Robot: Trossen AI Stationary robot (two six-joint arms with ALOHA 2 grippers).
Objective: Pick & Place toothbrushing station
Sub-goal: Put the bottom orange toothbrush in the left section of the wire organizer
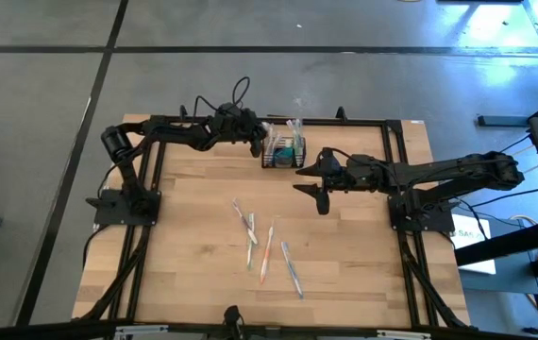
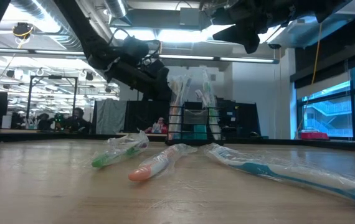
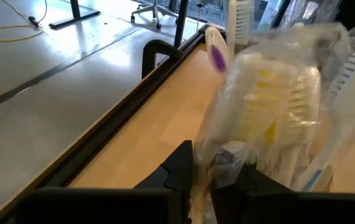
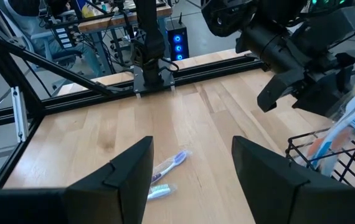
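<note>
Nearest the front of the wooden table [image 1: 193,283], four wrapped toothbrushes [image 1: 267,253] lie loose in a fan, well apart from both arms. In the low view they fill the foreground: one with a green handle end, one with an orange handle end and a blue one [image 2: 277,171], each in clear film.

Past them, about mid-table on the right, the right gripper [image 1: 309,177] hangs above bare wood with its fingers [image 4: 127,171] spread wide and nothing between them. The toothbrushing station [image 1: 282,151] stands just beyond it toward the far edge, near but apart from it; its black wire corner [image 4: 317,152] shows in the right wrist view with wrapped brushes leaning out.

The station sits upright close to the table's far edge, a teal item inside and bagged brushes [image 2: 193,87] rising above its walls. The left gripper [image 1: 258,142] is at the station's left side. In the left wrist view its fingers [image 3: 180,168] sit close on either side of a film-wrapped brush [image 3: 252,112] standing in the station; whether they actually clamp it cannot be told.

The black rail [image 3: 121,115] of the table frame runs right behind the station, so there is little room on that side. Open wood lies toward the left and in the middle of the table.
</note>
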